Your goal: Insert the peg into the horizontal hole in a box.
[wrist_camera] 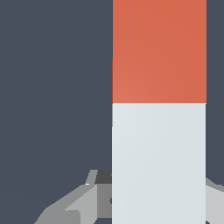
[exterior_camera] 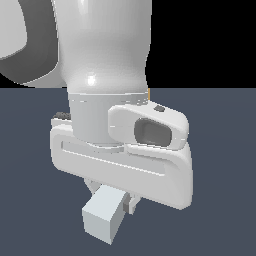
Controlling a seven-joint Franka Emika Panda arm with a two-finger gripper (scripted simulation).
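Observation:
The peg (wrist_camera: 159, 131) fills much of the wrist view: a square bar, pale grey-white near the hand and red-orange further out. My gripper (wrist_camera: 157, 205) is shut on its white part, with a grey finger (wrist_camera: 74, 203) showing on either side. In the exterior view the peg's white end (exterior_camera: 104, 214) sticks out toward the camera from under the hand, where the gripper (exterior_camera: 112, 196) clamps it. The hole is out of view, and I cannot tell where the box is.
The white arm and hand (exterior_camera: 125, 150) block most of the exterior view. A thin orange sliver (exterior_camera: 149, 94) shows at the arm's edge; I cannot tell what it is. Dark blue-grey floor (wrist_camera: 52, 87) lies all around.

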